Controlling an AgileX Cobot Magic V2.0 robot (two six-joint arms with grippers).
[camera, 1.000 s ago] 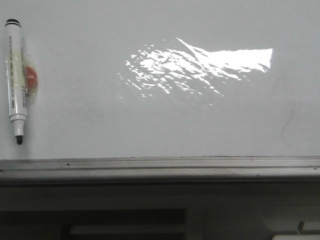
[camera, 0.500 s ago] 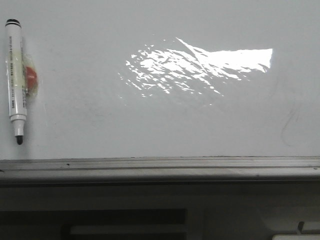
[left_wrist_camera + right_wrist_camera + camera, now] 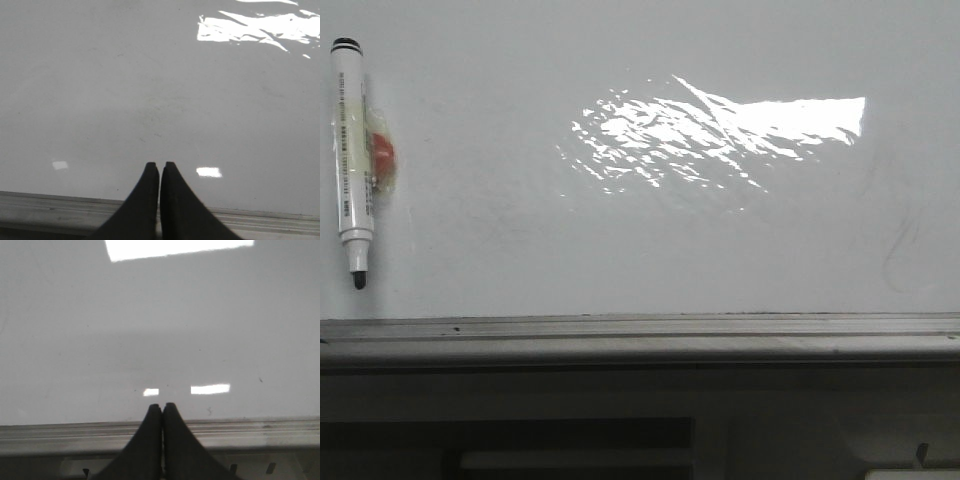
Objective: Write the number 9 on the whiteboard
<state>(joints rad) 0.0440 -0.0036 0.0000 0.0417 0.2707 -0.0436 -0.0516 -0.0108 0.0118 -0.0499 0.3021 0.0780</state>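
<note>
The whiteboard (image 3: pixel 650 240) fills the front view, glossy white-grey with a bright glare patch and a grey metal edge strip (image 3: pixel 640 330) along its near side. No black number 9 shows on it, only faint grey smudges at the right. A white marker (image 3: pixel 348 150) with a black tip lies uncapped at the board's far left, tip toward the edge strip, with a red-orange piece taped to it. My left gripper (image 3: pixel 159 165) is shut and empty over the board (image 3: pixel 150 90) near its edge. My right gripper (image 3: pixel 162 406) is shut and empty above the edge strip (image 3: pixel 250 432). Neither gripper shows in the front view.
Below the edge strip in the front view lies a dark recessed base (image 3: pixel 570 445) with a pale bar. A faint curved grey smudge (image 3: pixel 900 245) marks the board's right side.
</note>
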